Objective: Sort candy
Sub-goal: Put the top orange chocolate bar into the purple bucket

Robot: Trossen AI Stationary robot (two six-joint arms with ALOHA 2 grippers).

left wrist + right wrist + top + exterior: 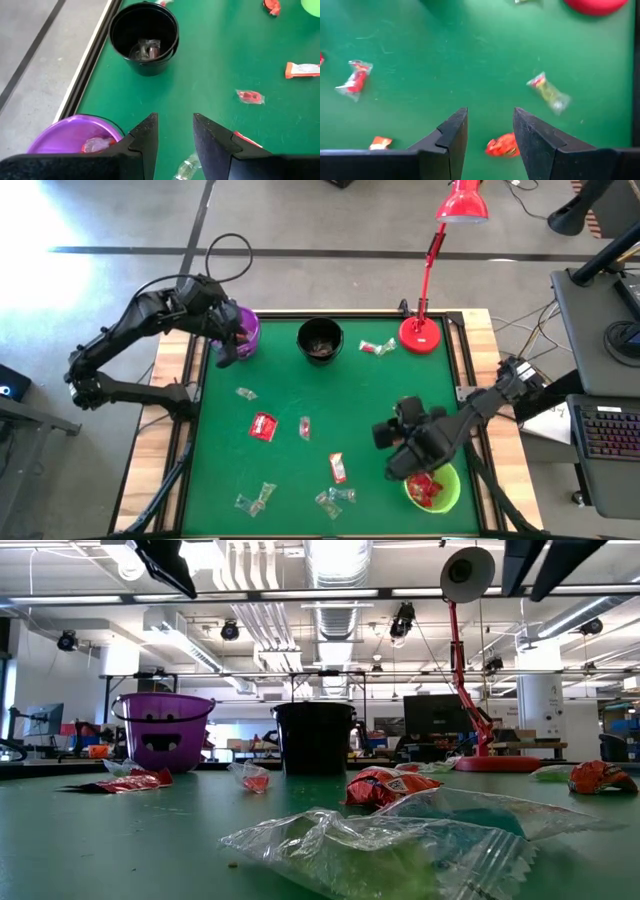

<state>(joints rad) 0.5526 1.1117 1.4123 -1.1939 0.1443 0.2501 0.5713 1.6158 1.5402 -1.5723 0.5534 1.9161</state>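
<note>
The right gripper (pixel 408 467) hangs over the green table mat (pixel 290 395), right next to the lime green plastic bowl (pixel 444 496) that has shiny red wrapped sweets (pixel 426 488) in it. Its two dark fingers (pixel 451 134) are spread apart and hold nothing. Just under and ahead of them lies a crumpled red wrapped sweet (pixel 503 145), and a greenish twisted one (pixel 549 93) lies a bit farther off. The left gripper (pixel 226 352) waits over the round purple plastic bowl (pixel 246 328), with a gap between its fingers (pixel 145 137) and nothing in them. A sweet (pixel 95 144) sits in the purple bowl below it. In front of it stands the round black bucket (pixel 144 37), with clear wrapped sweets (pixel 146 49) inside. More candy (pixel 262 426) in red and clear wrappers is spread out on the mat between the two grippers.
</note>
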